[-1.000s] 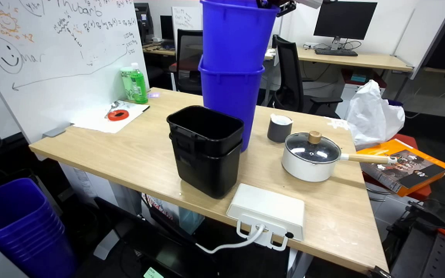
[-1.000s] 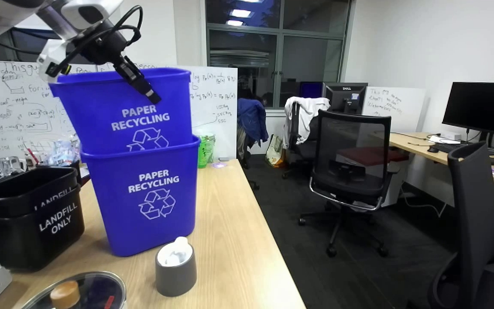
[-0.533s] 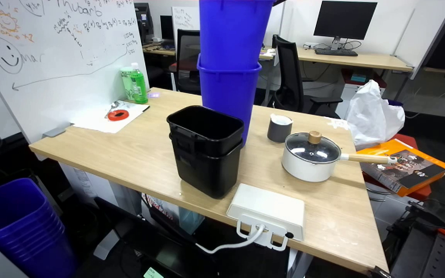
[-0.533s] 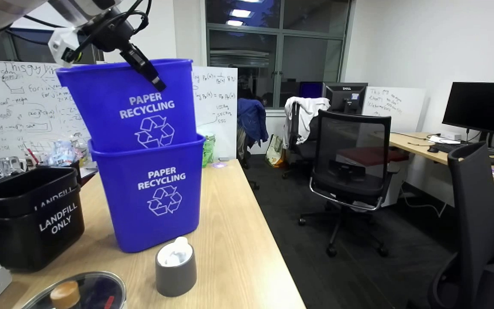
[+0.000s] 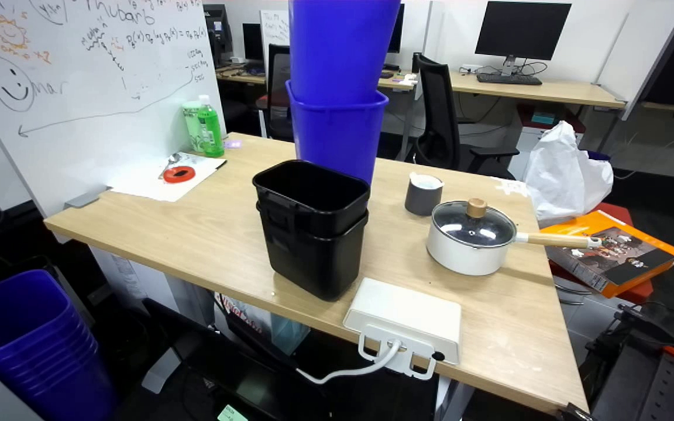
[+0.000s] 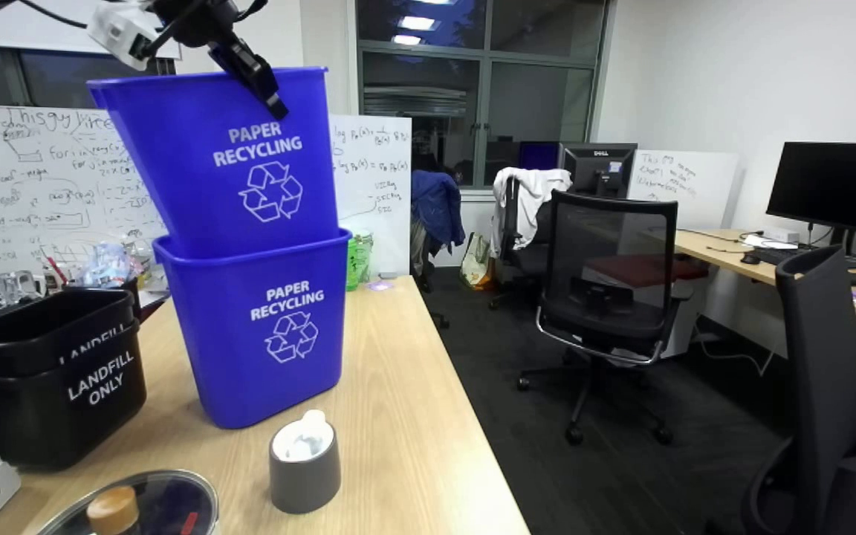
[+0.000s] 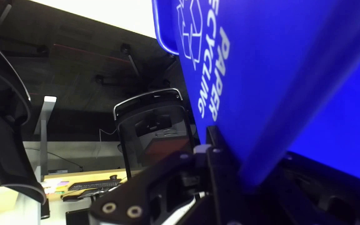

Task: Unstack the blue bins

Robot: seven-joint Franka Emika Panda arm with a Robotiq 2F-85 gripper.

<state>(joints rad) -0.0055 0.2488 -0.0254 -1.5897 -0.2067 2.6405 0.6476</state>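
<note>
Because the upper blue bin (image 6: 216,167) sits well up out of the lower blue bin (image 6: 255,334), its base hidden inside, I take the step in hand to be pulling the pair apart. The jaws are clenched on the upper bin's rim with only the thin wall between them: one lies against the outside, the other goes inside, its tip out of sight. The lower bin is near the black bins (image 6: 49,386), over the worktop (image 6: 394,357); whether its base sits flat I cannot tell. Next should come a straight lift clear of the lower rim, then a set-down alongside; the lower bin may cling and rise too
</note>
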